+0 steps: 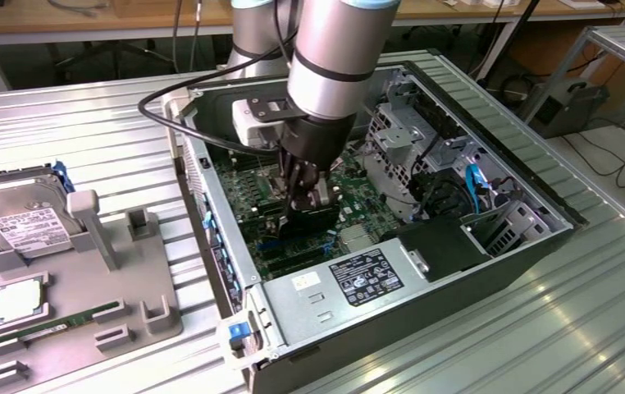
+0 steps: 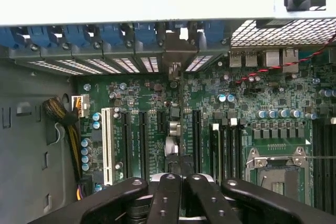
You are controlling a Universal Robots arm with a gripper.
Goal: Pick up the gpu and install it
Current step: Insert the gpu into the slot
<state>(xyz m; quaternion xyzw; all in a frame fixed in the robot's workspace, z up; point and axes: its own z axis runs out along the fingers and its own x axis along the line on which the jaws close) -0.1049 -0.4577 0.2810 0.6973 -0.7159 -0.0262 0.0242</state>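
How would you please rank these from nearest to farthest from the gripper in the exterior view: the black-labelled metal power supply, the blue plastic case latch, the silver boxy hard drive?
Measured from the gripper, shut on the gpu:
1. The power supply, inside the case beside it.
2. The blue latch, on the case's outer corner.
3. The hard drive, outside on the exterior view's left.

The silver arm point(image 1: 329, 57) stands near-vertical in the upper centre of the exterior view, wrist pointing down. Its black gripper point(image 1: 307, 199) hangs just above frame centre, fingers point(image 2: 167, 198) drawn close together, pinching the gpu point(image 1: 315, 223).
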